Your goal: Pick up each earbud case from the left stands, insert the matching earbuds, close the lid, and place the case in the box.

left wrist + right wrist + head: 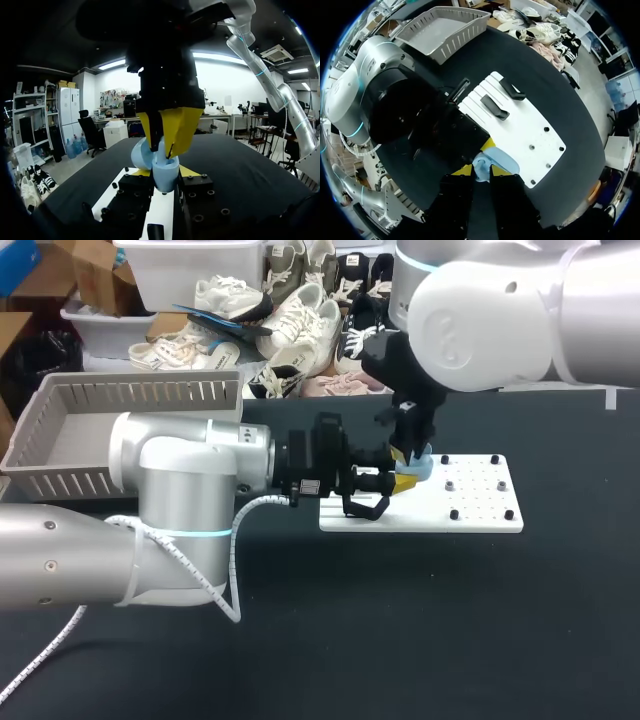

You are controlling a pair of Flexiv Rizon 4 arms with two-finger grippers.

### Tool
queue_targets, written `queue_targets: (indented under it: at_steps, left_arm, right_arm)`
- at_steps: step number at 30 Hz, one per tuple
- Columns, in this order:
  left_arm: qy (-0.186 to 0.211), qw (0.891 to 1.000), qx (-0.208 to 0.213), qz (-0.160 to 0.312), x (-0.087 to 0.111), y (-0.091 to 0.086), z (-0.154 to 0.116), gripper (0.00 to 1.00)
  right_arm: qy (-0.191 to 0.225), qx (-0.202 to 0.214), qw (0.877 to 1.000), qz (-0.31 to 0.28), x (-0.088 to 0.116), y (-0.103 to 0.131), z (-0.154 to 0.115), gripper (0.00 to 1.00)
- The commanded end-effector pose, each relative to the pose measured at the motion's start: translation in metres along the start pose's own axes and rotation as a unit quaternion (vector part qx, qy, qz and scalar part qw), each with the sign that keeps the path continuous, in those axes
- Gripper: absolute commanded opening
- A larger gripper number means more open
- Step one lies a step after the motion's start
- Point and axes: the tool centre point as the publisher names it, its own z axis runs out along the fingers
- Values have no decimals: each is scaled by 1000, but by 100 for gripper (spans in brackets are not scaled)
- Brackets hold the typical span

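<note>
Left tool [404, 481] clamps the open blue case [492, 162] mid-frame, right tool [164, 145] at its mouth, grip I cannot tell; lid-closing and the upper-left box [130, 392] remain.

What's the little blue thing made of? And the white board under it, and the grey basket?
The earbud case looks like smooth plastic: pale blue, rounded, with a soft matte sheen. The white board looks like hard, flat plastic or painted metal; I can't tell which. The grey basket looks like moulded plastic, going by its even slotted walls.
</note>
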Motion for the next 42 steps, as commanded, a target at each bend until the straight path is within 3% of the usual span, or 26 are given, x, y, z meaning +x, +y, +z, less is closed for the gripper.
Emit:
queue_targets:
  at_steps: [1,42]
  left_arm:
    - [-2,1000,0,1,0,0,0,0]
    - [-2,1000,0,1,0,0,0,0]
  right_arm:
    - [0,-1,1000,3,0,0,2,0]
    - [-15,-24,998,64,1,3,1,0]
